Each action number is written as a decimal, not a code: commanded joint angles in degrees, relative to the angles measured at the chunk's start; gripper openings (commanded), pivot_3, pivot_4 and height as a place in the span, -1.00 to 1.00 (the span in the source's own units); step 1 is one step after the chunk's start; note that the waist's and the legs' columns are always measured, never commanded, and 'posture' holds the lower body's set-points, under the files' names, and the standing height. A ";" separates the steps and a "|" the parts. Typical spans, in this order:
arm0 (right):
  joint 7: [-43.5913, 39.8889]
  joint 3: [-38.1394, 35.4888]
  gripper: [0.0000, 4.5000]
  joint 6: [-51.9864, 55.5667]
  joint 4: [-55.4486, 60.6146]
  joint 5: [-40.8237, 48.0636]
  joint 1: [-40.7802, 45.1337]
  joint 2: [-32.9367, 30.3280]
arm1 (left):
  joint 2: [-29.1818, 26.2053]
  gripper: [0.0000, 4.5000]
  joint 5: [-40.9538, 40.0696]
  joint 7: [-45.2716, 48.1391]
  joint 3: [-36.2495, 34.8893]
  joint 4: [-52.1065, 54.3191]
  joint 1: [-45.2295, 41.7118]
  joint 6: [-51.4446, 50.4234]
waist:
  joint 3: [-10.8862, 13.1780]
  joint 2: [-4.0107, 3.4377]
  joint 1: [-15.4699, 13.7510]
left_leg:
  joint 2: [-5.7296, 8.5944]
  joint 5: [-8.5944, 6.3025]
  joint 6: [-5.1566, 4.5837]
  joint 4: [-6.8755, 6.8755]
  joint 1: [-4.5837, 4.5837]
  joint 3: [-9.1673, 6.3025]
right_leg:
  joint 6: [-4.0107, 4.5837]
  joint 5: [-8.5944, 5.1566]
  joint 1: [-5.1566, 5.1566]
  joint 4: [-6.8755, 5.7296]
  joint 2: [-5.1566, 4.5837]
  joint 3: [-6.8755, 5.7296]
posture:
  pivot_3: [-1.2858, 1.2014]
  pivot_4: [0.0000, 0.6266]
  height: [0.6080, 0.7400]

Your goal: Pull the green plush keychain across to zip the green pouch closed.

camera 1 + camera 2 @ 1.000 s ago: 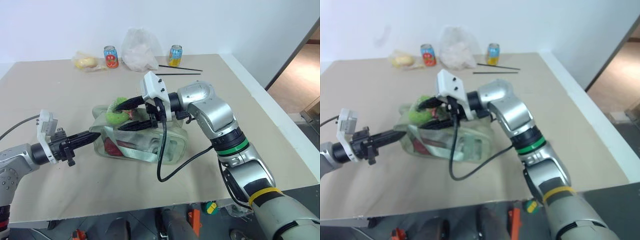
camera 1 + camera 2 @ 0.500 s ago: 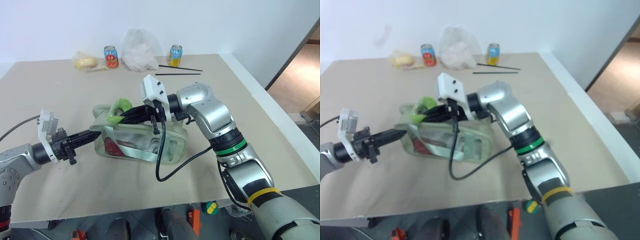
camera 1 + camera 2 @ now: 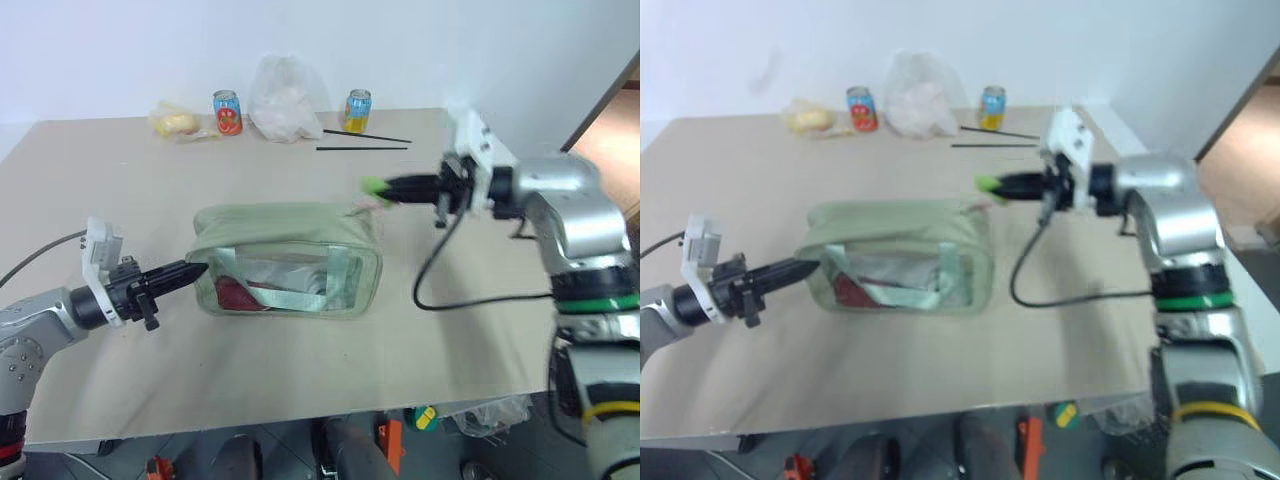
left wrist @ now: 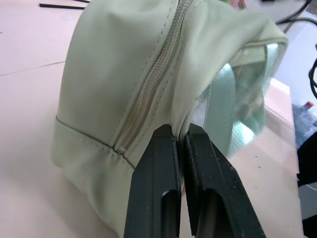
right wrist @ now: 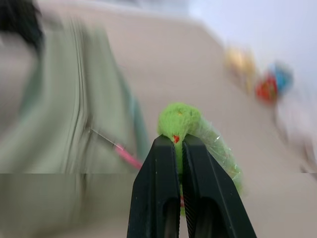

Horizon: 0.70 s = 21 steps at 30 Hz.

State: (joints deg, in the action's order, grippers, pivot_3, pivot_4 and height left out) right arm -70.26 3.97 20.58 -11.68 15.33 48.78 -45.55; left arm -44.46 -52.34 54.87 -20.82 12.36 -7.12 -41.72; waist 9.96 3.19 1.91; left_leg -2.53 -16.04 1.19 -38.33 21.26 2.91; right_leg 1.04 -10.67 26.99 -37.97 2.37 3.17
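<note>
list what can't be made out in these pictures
- Zip's far end on the green pouch: left wrist view, the pouch's own curve hides it.
- Pouch and cans: right wrist view, motion blur.
- Green plush keychain: its middle is covered by the right tool.
- Can labels: head views, too small.

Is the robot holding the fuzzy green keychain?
Yes, the right gripper has its black fingers pinched shut on the green plush keychain.

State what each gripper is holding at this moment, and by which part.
The left gripper pinches the green pouch by the fabric at its end. The right gripper is shut on the green plush keychain, gripping its fuzzy ring.
</note>
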 commanded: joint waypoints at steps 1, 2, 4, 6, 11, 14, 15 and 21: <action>3.58 -3.49 -0.99 -0.20 1.81 -3.06 -3.58 -4.82 | -0.45 -1.00 -0.22 -0.24 -0.60 1.07 1.10 -1.01 | 0.01 -0.03 0.25 | 0.00 0.00 0.00 0.00 -0.02 0.02 | -0.01 0.01 0.00 0.00 0.01 0.03 | 0.03 -0.52 1.00; 4.27 -3.04 -0.99 -0.10 2.72 -3.77 -5.75 -5.30 | -0.51 -1.00 -0.42 -0.30 -0.78 1.05 1.23 -1.16 | 0.00 -0.02 0.30 | -0.01 0.00 0.00 0.00 -0.07 0.06 | -0.05 0.03 0.00 -0.01 0.06 0.11 | 0.03 -0.52 1.00; 4.85 -0.26 -0.99 1.19 6.45 -3.67 -9.56 -3.82 | -0.62 -1.00 -0.81 -0.43 -1.00 0.74 1.15 -1.57 | -0.01 0.00 0.48 | -0.05 0.00 0.00 -0.01 -0.09 0.03 | -0.05 0.04 -0.02 -0.02 0.11 0.10 | 0.03 -0.52 1.00; 5.08 4.58 -0.99 1.83 10.75 -4.18 -12.47 -0.49 | -0.72 -1.00 -0.96 -0.47 -1.07 0.28 0.84 -1.98 | -0.01 0.00 0.68 | -0.10 0.01 0.00 -0.03 -0.19 0.01 | -0.05 0.04 -0.08 -0.06 0.20 0.09 | 0.03 -0.52 1.00; 7.89 12.28 -0.99 3.46 14.03 -5.24 -12.45 10.69 | -0.56 -1.00 -1.54 -1.15 -0.84 -0.67 -1.12 -3.45 | 0.01 -0.04 1.07 | -0.21 0.07 0.07 -0.02 -0.20 -0.03 | -0.01 0.13 -0.13 -0.18 0.39 0.16 | 0.03 -0.52 1.00; 7.78 12.19 -0.99 3.50 13.60 -4.01 -11.04 13.97 | -0.11 -1.00 -1.72 -1.86 -0.92 -0.86 -2.07 -4.25 | -0.01 0.01 0.92 | -0.22 0.18 0.18 -0.02 -0.35 -0.12 | 0.06 0.15 -0.11 -0.19 0.46 0.09 | 0.03 -0.52 1.00; 7.47 11.96 -0.99 3.37 13.45 -3.85 -10.72 14.32 | 0.09 -1.00 -1.63 -2.24 -0.86 -0.84 -2.24 -4.34 | -0.01 0.01 0.95 | -0.21 0.18 0.18 -0.03 -0.33 -0.10 | 0.06 0.16 -0.11 -0.18 0.45 0.10 | 0.03 -0.52 1.00; 5.94 3.86 -0.40 4.98 10.95 0.13 -7.71 11.58 | 0.88 -0.65 -2.03 -5.03 -1.35 -0.48 -2.02 -5.59 | 0.01 -0.02 0.99 | -0.20 0.16 0.16 0.02 -0.31 -0.04 | 0.11 0.14 -0.06 -0.18 0.45 0.16 | 0.03 -0.52 1.00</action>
State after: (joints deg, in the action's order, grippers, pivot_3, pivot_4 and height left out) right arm -63.56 11.91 26.08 -2.39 12.34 37.96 -33.32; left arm -43.77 -53.50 50.51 -22.37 10.16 -8.86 -46.35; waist 9.96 3.17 2.89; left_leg -2.73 -15.89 1.35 -38.31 20.99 2.86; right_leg 1.16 -10.53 26.96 -38.15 2.82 3.33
